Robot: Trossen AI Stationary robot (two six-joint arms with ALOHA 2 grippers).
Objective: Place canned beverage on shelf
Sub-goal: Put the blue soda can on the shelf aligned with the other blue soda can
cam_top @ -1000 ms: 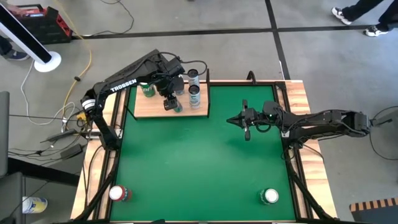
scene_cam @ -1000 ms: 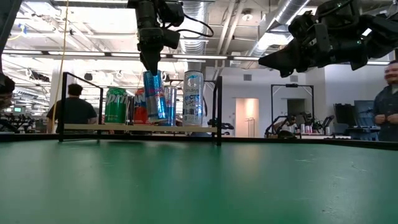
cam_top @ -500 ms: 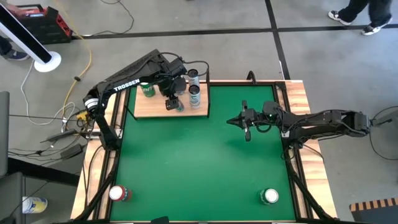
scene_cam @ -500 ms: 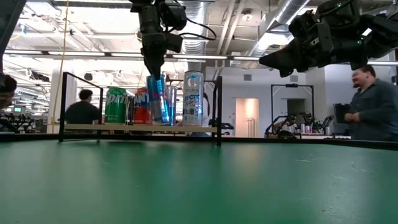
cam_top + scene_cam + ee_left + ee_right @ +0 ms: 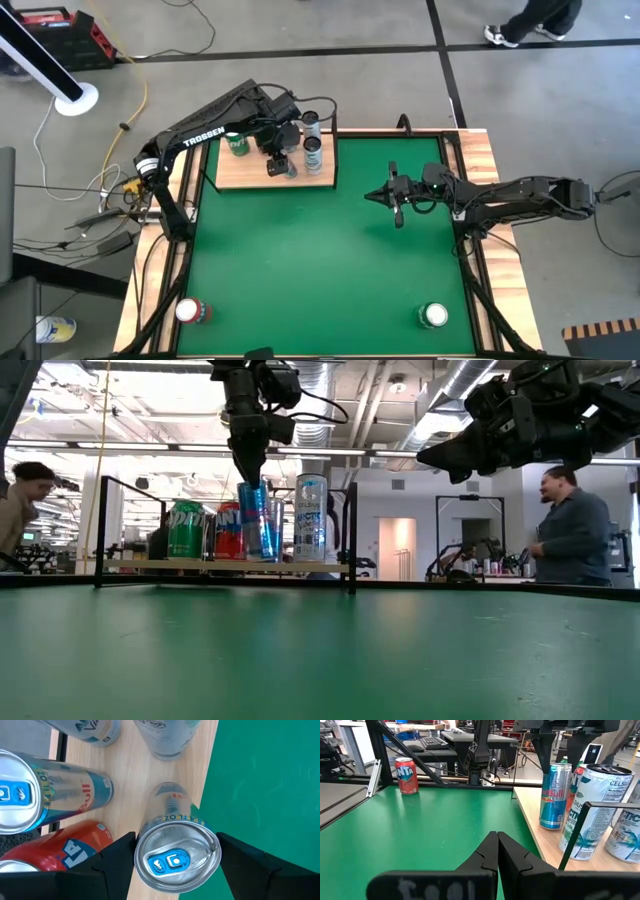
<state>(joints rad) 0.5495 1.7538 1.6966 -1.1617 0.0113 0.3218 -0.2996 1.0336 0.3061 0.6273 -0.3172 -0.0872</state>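
Blue and silver, that's the slim can (image 5: 253,520) pinched at its top by the left gripper (image 5: 247,468), and it's standing upright on the shelf (image 5: 255,175) right now. From the left wrist view the 2 dark fingers (image 5: 112,862) sit either side of the can's lid, closed against it, with pale wood under the can and the green table (image 5: 330,260) just past the board's near edge. So the can sits close to that front edge of the shelf, not deep in.

Around it: a second blue can (image 5: 50,792) and a red can (image 5: 75,842) just beside it, a green can (image 5: 186,529) further along, and 2 pale tall cans (image 5: 312,150) toward the shelf's other end. Tight company, all upright.

My read: this is the release step, the placing itself looks all but done. Next the fingers need to spread cleanly and lift straight up, with no sideways drift, because the neighbours are near enough to knock.

Right gripper (image 5: 393,200) hangs over the table's right half, well clear, its fingers shut on nothing. 2 more cans, a red one (image 5: 190,312) and a green one (image 5: 433,316), wait at the table's near corners.
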